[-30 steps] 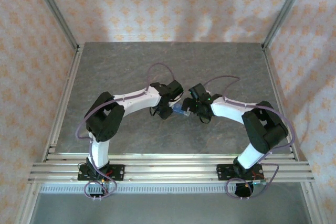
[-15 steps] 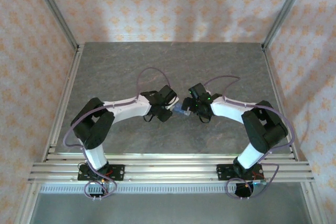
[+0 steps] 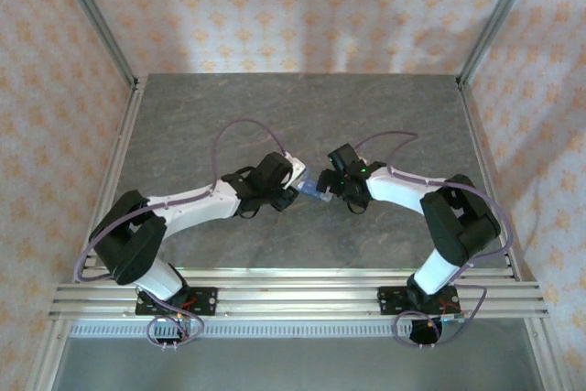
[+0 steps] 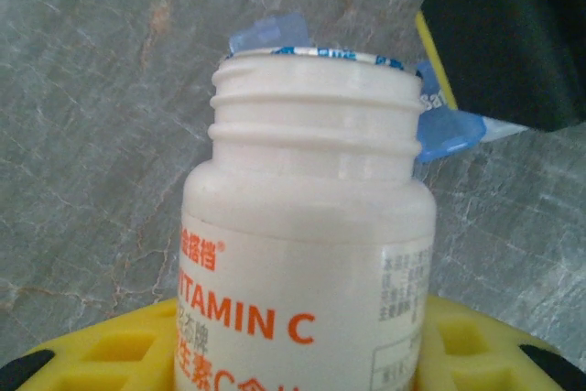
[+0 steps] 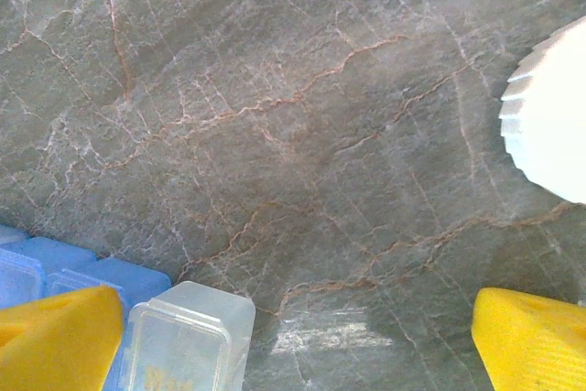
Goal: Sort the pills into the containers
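The step in hand is judged to be the pouring of pills. A white vitamin C bottle (image 4: 302, 226), uncapped and with its threaded neck bare, is held in the left end effector (image 4: 293, 359), whose yellow fingers (image 4: 92, 354) are closed against the bottle's sides. In the left wrist view the bottle's mouth is seen just in front of the translucent blue pill box (image 4: 449, 130), parts of which show behind and beside the rim. From above, the box is seen lying on the grey marbled counter (image 3: 229, 116) near its middle, between the two end effectors, and the bottle appears to be laid over toward it.

The right end effector (image 5: 298, 331) is spread wide, with bare counter between its fingers and nothing gripped. One of its fingers sits at the box, though whether it touches cannot be told. A clear lid (image 5: 188, 336) at the box's end seems to be shut. It cannot be told whether the faint yellowish marks there are pills or lettering. A white ribbed cap (image 5: 549, 125), presumably the bottle's, lies apart on the counter.

No loose pills can be made out, so little of the sorting is judged done. For the next move, the mouth would need to be brought squarely over an open compartment and tipped slowly, so that only a few pills fall. The light box may slide and would be better steadied.
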